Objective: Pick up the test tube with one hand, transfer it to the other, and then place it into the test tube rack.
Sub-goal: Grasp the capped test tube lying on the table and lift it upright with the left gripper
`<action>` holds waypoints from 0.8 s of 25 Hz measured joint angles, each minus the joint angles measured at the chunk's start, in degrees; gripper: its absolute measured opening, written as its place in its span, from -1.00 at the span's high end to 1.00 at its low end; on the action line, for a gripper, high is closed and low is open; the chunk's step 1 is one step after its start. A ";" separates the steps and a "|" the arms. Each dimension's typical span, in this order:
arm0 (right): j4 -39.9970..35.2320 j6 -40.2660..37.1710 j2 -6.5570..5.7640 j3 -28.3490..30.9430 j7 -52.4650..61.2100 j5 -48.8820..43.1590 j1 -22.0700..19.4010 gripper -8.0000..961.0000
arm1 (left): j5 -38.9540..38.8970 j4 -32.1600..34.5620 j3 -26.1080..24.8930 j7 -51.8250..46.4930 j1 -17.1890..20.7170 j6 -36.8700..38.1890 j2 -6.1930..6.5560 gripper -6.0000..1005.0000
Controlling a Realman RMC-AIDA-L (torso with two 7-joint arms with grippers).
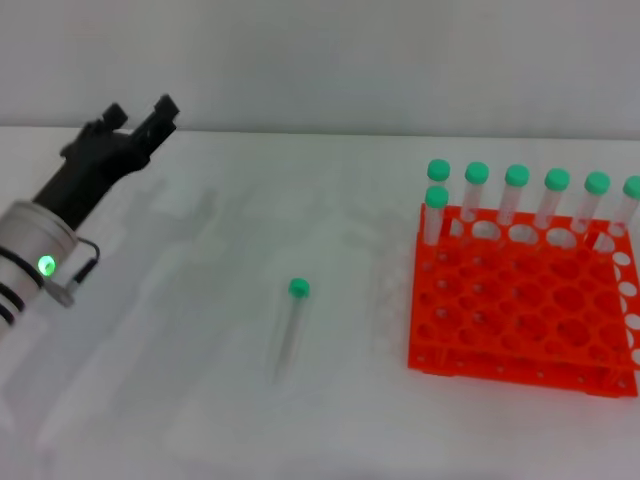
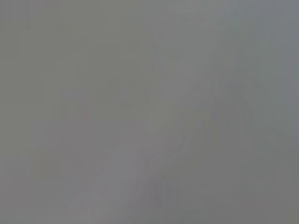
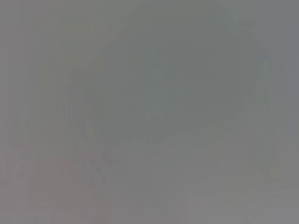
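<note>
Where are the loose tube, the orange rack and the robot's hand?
Tube [image 1: 291, 328]: head view, clear body below its green cap.
Rack [image 1: 520, 300]: head view, top tier.
Left gripper [image 1: 155, 118]: head view, between fingertips.

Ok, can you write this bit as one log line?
left claw: raised, far left | test tube: lying loose on table | test tube rack: right | right claw: unseen

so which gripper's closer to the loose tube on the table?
Left. The left gripper is raised toward the table's far-left area, well apart from the test tube lying mid-table. The right gripper isn't in view, so its distance can't be judged.
</note>
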 joint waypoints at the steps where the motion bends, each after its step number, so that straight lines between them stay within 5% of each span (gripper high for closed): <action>1: -0.13 -0.01 -0.02 0.01 -0.01 0.00 -0.02 -0.72 | 1.94 -1.71 0.05 -3.00 -0.83 0.14 0.53 -0.73; 6: -0.39 -0.06 -0.04 0.11 -0.06 0.00 -0.08 -0.73 | 12.32 -14.30 8.32 -27.28 -7.28 3.07 3.93 -0.72; 9: -0.57 0.13 -0.04 0.12 -0.06 0.01 0.01 -0.73 | 16.58 -23.58 14.99 -39.37 -10.88 6.36 3.86 -0.72; 13: -0.57 0.16 -0.03 0.11 -0.06 0.01 0.24 -0.73 | 31.08 -34.32 15.19 -50.15 -16.47 11.53 3.65 -0.72; 20: -0.65 0.19 -0.03 0.11 -0.05 -0.01 0.23 -0.72 | 54.02 -43.34 15.34 -67.03 -26.36 17.70 4.02 -0.71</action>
